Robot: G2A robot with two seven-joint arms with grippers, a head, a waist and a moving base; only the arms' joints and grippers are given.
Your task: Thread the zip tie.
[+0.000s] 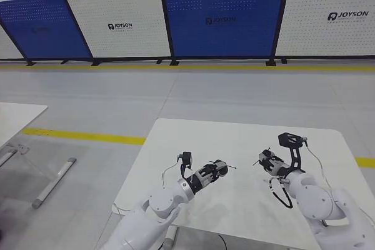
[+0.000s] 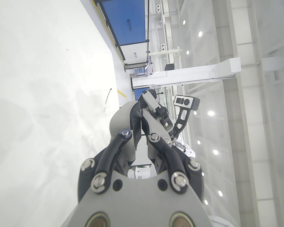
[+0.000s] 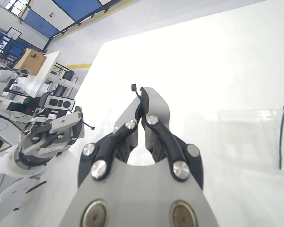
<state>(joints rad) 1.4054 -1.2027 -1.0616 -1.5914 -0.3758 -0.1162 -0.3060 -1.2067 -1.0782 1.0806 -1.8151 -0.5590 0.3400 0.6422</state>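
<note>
Right gripper [image 3: 141,94] is pressed shut on zip tie [image 3: 133,87], head left proud of the tips. Left gripper [image 1: 220,167] pinches second tie [image 3: 90,126]. Both held above table [image 1: 237,134] mid near edge, tips facing, probably to line up for threading.

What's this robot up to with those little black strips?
The right arm's jaws are shut on a black zip tie, its head poking past the tips. The left arm's jaws, nearby above the white table, pinch a thin black strip. The two don't touch, so nothing is threaded yet. A spare tie lies in a clear bag on the table.
</note>
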